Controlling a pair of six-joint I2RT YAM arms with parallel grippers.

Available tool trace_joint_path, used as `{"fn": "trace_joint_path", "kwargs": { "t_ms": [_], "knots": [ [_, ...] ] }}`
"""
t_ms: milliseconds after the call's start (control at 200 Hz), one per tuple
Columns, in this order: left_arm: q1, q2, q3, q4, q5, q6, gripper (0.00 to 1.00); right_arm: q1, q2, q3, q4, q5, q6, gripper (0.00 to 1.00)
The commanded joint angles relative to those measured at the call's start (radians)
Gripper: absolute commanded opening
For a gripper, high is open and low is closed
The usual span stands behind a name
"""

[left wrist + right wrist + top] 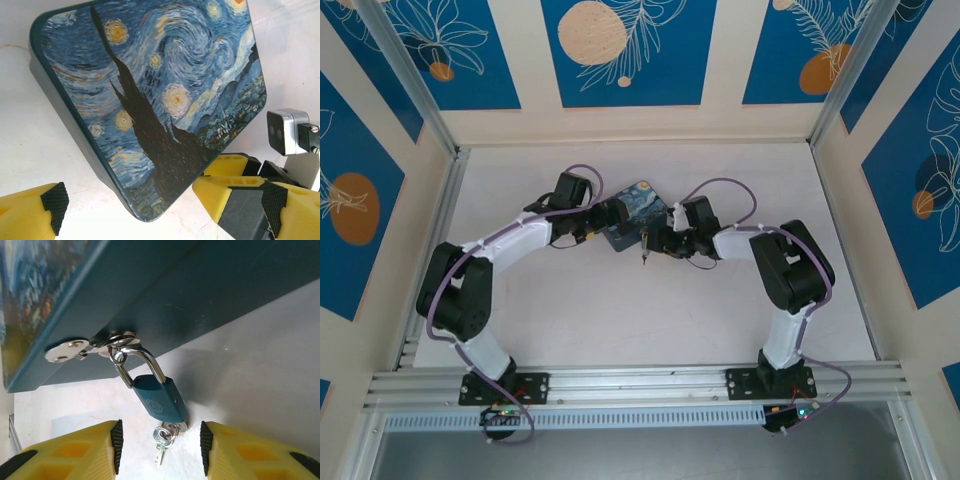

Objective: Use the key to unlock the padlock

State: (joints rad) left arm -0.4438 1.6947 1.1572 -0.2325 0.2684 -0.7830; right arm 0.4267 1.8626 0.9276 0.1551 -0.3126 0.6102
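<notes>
Presently, I hold the right gripper (161,446) spread and empty astride the key (165,432), at six o'clock of the padlock (160,400) hung on the tin (165,100), whose corner the wider-spread, empty left gripper (162,207) flanks, presumably as a brace.

1. The left arm (470,290) rises from its base, bends sharply at an elbow pushed out to the left, and sends its forearm inward and away from the base.
2. The right arm (790,265) mirrors it, with its elbow out to the right and its forearm reaching inward to the left.
3. The left gripper (603,222) points toward the right one. Its yellow fingers stand wide apart, with the black pads (54,200) facing each other.
4. The right gripper (658,242) points leftward. Its fingers are also parted, with a clear gap between the pads (116,445).
5. The two grippers sit close together, roughly midway between the arms.
</notes>
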Motion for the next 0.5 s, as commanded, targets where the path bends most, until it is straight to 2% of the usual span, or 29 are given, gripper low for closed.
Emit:
{"fn": "trace_joint_path", "kwargs": {
  "t_ms": [0,495],
  "knots": [
    [0.018,0.014,0.038,-0.010,0.027,0.002,1.00,0.017,0.021,0.028,-0.044,0.017,-0.062,0.46],
    [0.040,0.015,0.037,0.010,0.050,-0.004,1.00,0.052,0.094,0.083,-0.064,0.093,-0.065,0.41]
  ]
}}
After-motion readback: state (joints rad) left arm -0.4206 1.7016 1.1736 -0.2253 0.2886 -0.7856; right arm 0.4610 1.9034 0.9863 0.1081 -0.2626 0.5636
